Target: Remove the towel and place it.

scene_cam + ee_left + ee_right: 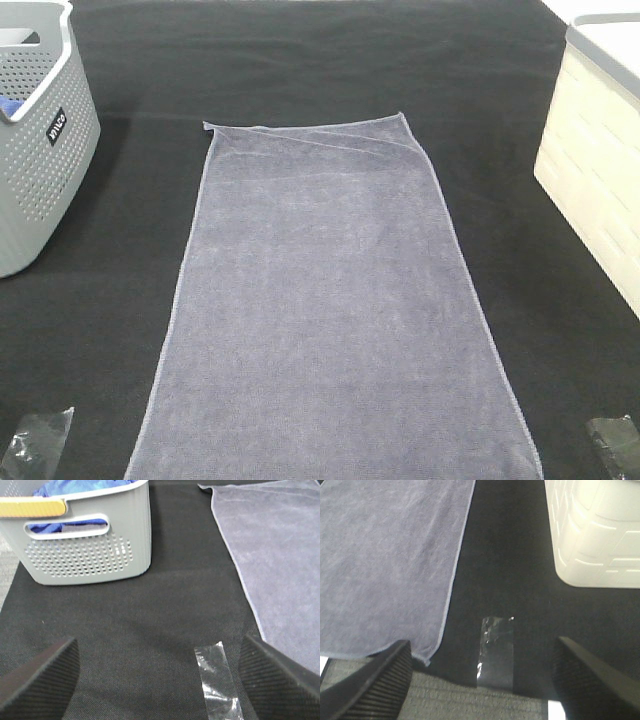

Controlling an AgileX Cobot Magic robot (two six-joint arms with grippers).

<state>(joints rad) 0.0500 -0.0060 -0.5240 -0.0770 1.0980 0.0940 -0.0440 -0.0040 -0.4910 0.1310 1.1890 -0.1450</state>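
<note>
Both open grippers [160, 680] [480, 680] flank the flat towel [330, 300], untouched.

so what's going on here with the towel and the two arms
Nothing is being handled right now. The towel lies spread flat on the black cloth, between a grey basket holding something blue and a cream bin. One far corner is slightly folded over. The left claw and right claw are both open and empty, at the near edge of the table on either side of the towel, above clear tape strips.
</note>
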